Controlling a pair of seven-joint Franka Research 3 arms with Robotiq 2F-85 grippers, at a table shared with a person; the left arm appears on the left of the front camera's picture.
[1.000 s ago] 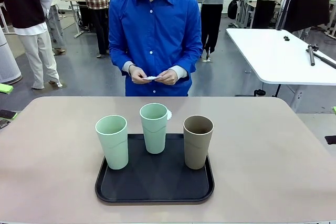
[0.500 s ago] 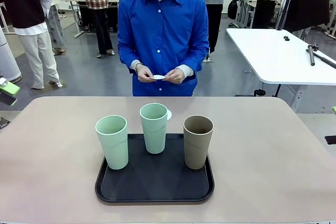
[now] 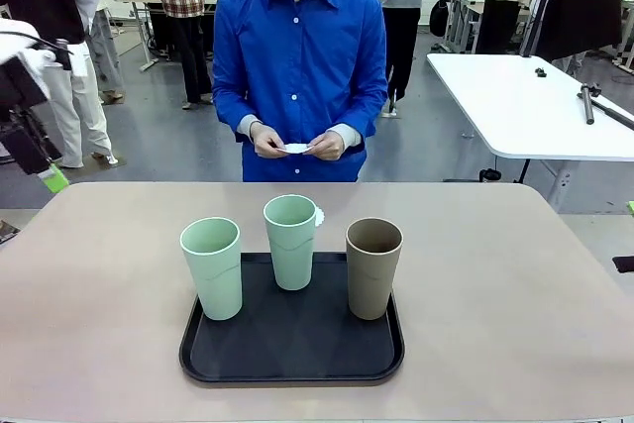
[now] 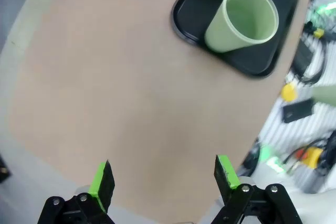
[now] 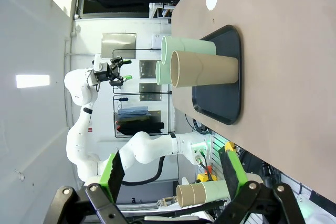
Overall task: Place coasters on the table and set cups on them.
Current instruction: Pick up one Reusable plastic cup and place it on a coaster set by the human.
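Three cups stand on a black tray [image 3: 292,349]: a mint one [image 3: 211,266] at the left, a mint one [image 3: 290,241] at the back middle, a brown one [image 3: 373,266] at the right. One white lacy coaster [image 3: 318,216] lies on the table [image 3: 495,294] just behind the middle cup. The person across the table holds more coasters [image 3: 296,149] in both hands. My left gripper [image 3: 50,175] hangs high over the table's left edge. In its wrist view it [image 4: 164,177] is open over bare table, the near mint cup [image 4: 241,19] far ahead. My right gripper [image 5: 173,174] is open, off the table's side, and faces the brown cup [image 5: 205,69].
A white table [image 3: 525,106] stands at the back right with people beyond it. A dark tip of my right gripper shows beyond the table's right edge. Wide bare tabletop lies left and right of the tray.
My left arm has risen into view at the left edge, its gripper now higher. The person has shifted a little while handling the coasters. The cups and tray have not moved.
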